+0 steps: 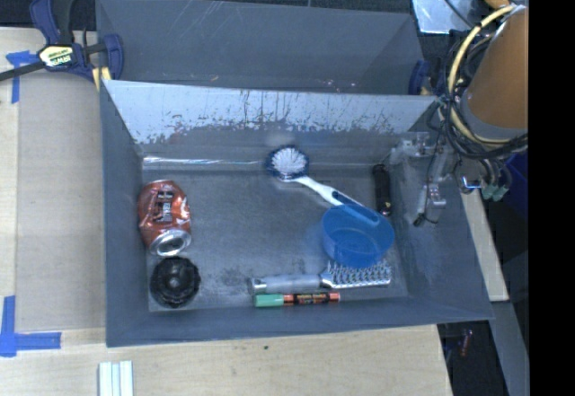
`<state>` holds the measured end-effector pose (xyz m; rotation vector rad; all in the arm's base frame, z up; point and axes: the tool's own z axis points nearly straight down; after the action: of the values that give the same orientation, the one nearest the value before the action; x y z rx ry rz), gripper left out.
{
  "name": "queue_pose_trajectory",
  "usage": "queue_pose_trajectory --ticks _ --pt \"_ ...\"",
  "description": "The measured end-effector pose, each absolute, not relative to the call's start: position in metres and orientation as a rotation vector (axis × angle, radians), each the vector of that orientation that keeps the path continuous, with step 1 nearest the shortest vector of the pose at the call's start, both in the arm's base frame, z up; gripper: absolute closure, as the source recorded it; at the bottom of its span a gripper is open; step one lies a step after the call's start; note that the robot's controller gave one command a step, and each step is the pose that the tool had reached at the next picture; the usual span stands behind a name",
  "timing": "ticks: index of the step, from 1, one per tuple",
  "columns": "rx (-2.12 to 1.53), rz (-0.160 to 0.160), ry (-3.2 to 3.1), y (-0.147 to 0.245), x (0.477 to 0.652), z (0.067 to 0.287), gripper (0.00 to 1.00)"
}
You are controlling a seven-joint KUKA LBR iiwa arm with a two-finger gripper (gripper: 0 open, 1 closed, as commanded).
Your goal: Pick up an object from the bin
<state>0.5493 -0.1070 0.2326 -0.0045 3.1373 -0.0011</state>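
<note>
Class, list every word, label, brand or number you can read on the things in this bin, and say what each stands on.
No text here can be read.
Crushed red can: printing on its side, too blurred to read.
Marker: dark marks along its barrel, too small to read.

Dim, even light falls on the bin point(260, 48), with a pale sheen along its back wall's foot.

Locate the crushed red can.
In the camera view, the crushed red can lies on the left of the bin, just above the black round object, far from the gripper.
</note>
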Motion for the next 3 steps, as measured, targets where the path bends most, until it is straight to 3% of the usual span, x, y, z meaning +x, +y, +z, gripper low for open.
queue_pose_trajectory --ticks 1,2,3 --pt "-0.435 -0.005 3.101 -0.063 0.541 0.154 0.00" --pt "-0.597 -0.001 3.082 -0.061 0.497 0.118 0.00" --pt "-0.406 0.004 3.106 -0.031 0.585 0.088 0.00"
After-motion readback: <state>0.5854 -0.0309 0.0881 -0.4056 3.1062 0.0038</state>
